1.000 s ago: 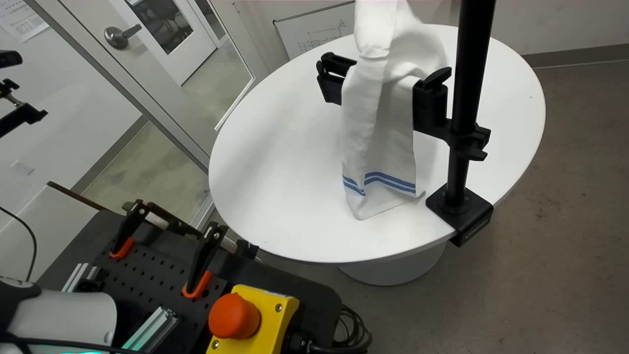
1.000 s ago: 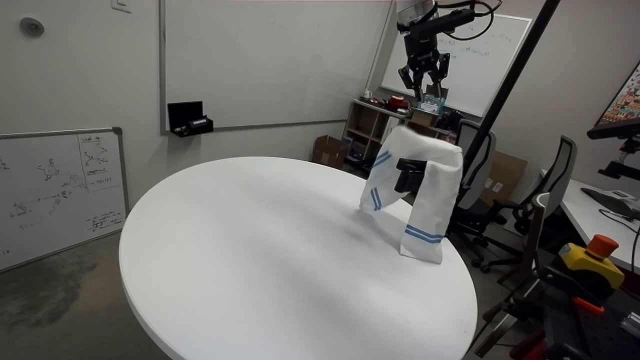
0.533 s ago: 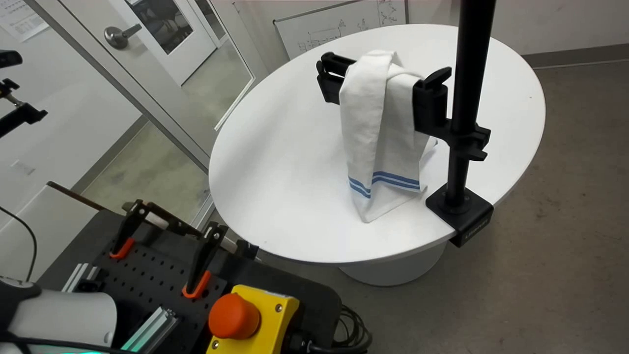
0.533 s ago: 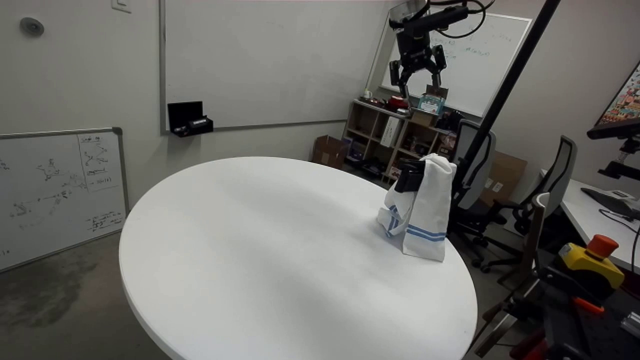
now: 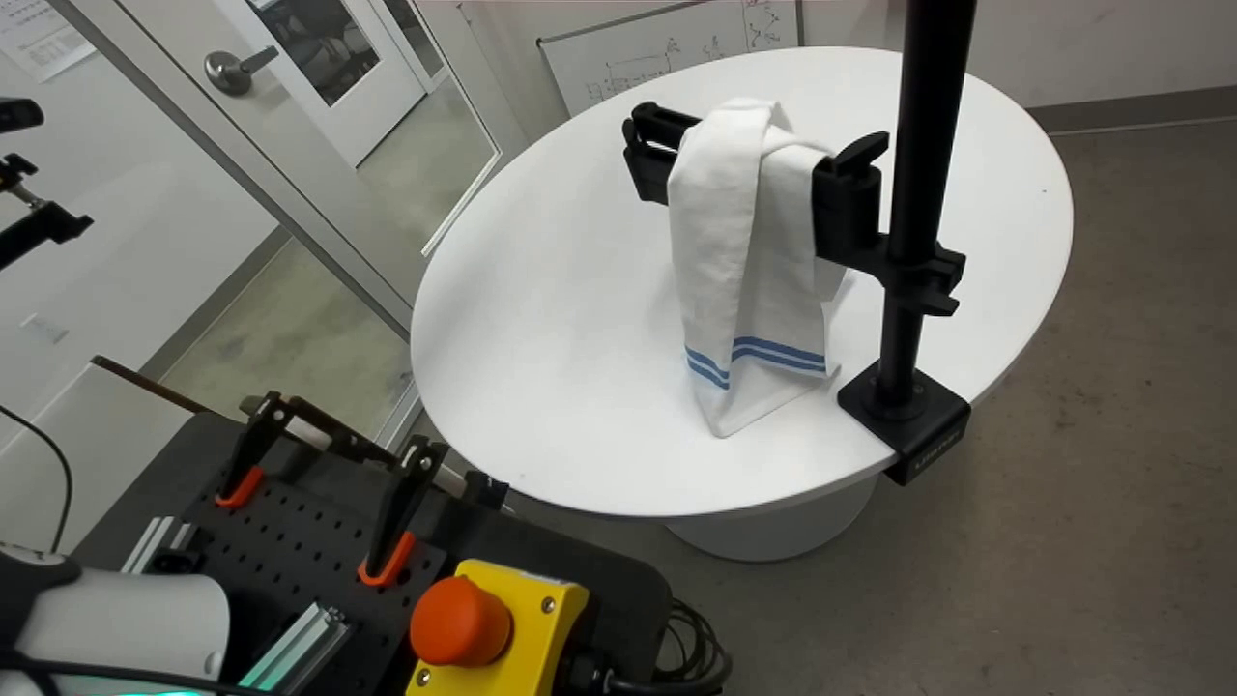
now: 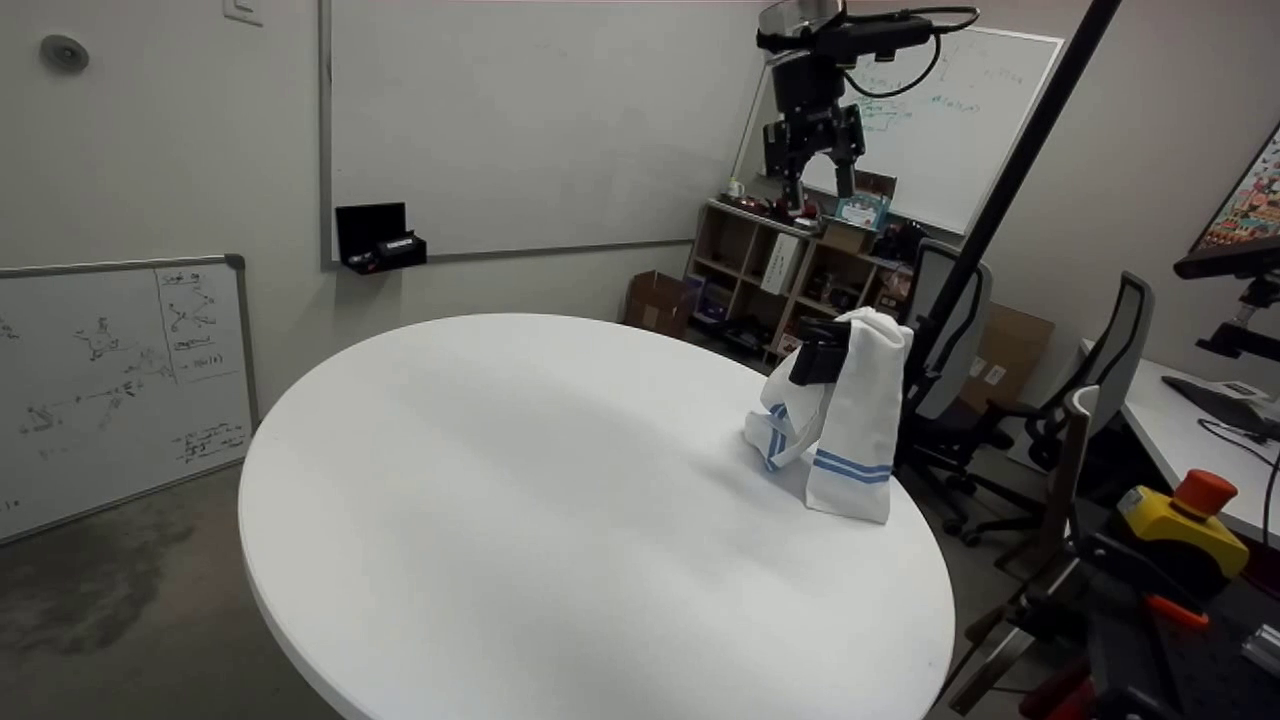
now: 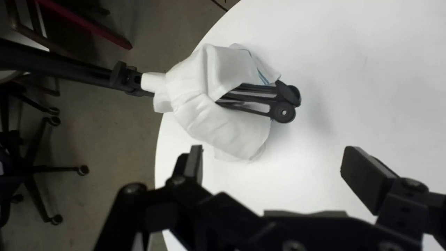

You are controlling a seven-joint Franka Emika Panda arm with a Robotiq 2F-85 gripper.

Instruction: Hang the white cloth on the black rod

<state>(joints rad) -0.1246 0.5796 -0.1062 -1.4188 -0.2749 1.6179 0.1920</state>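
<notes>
The white cloth [image 5: 715, 213] with blue stripes is draped over the black rod [image 5: 848, 208], a horizontal arm clamped to an upright black pole. Both ends of the cloth [image 6: 865, 400] hang down on either side and touch the table. The tip of the rod [image 6: 820, 358] sticks out past the cloth. My gripper [image 6: 820, 192] is up in the air, well clear of the cloth. From the wrist view, the gripper [image 7: 273, 153] is open with nothing between its fingers, while the cloth [image 7: 195, 83] lies below and ahead.
The upright black pole [image 5: 923, 126] rises from a base clamp [image 5: 908, 416] at the rim of the round white table [image 5: 541, 387]. A bench with a yellow stop box [image 5: 522, 619] stands nearby. Chairs [image 6: 1110, 340] and a shelf [image 6: 740, 250] are behind.
The cloth's raised top has dropped and settled over the rod, its far end folding in. My gripper has opened wider, apart from the cloth, and shifted left in an exterior view.
</notes>
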